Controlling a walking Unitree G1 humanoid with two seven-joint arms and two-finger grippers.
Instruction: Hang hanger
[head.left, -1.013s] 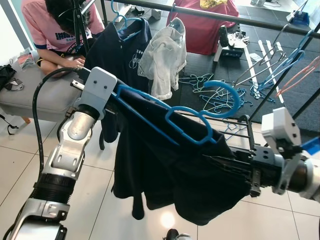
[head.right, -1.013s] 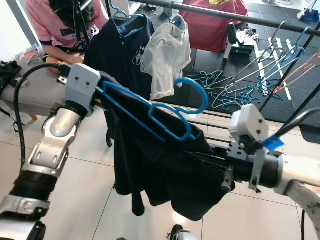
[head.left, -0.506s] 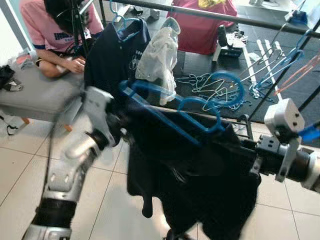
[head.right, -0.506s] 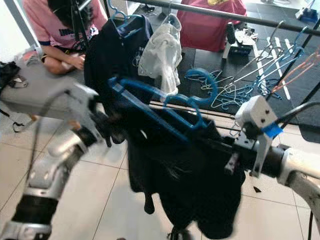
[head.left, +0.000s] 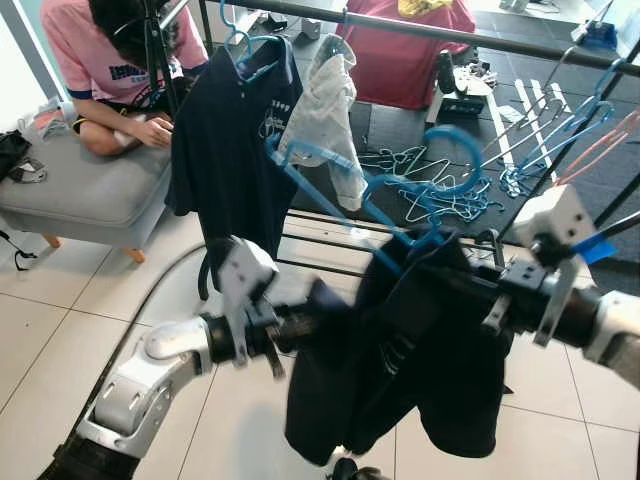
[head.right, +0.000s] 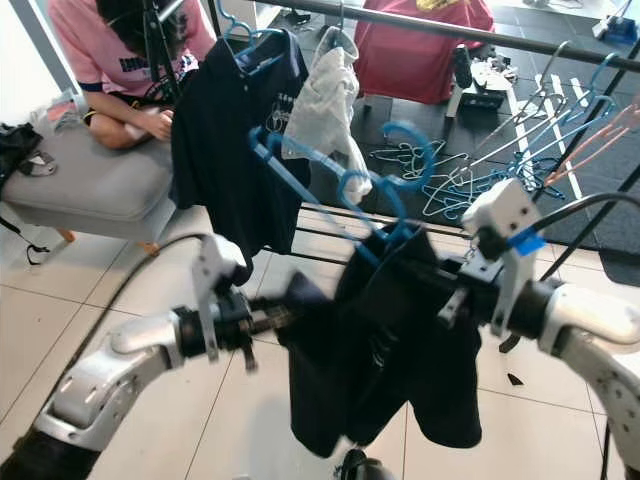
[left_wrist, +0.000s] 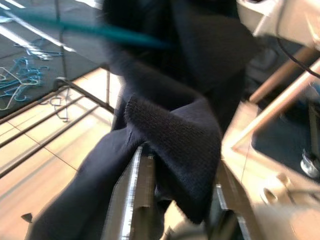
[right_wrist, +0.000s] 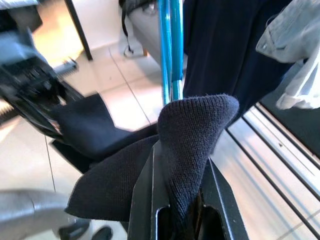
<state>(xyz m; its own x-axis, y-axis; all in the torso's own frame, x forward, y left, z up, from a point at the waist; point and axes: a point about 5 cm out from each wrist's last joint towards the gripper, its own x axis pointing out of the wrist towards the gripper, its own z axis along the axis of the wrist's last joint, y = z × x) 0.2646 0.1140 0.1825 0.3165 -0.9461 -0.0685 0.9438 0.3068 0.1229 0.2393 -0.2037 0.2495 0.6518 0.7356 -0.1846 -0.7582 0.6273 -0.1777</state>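
Blue plastic hanger (head.left: 400, 205) at centre frame, tilted, hook toward upper right, lower end buried in a dark navy knit garment (head.left: 420, 360) draped at lower centre. Right gripper (right_wrist: 182, 210) at centre right, fingers clamped on a fold of the navy garment, blue hanger bars just beyond the fold. Left gripper (left_wrist: 177, 200) at lower left of centre, fingers closed on another edge of the same garment, image blurred. Black metal rail (head.left: 420, 30) across the top of the frame, carrying a navy polo shirt (head.left: 235, 130) on a blue hanger and a pale grey shirt (head.left: 320, 110) beside it. Loose pile of blue and white hangers (head.left: 440, 190) on dark floor matting at upper right. Person in a pink T-shirt (head.left: 100, 50) seated on a grey cushioned bench (head.left: 80, 190) at upper left. White tiled floor (head.left: 60, 320) below.
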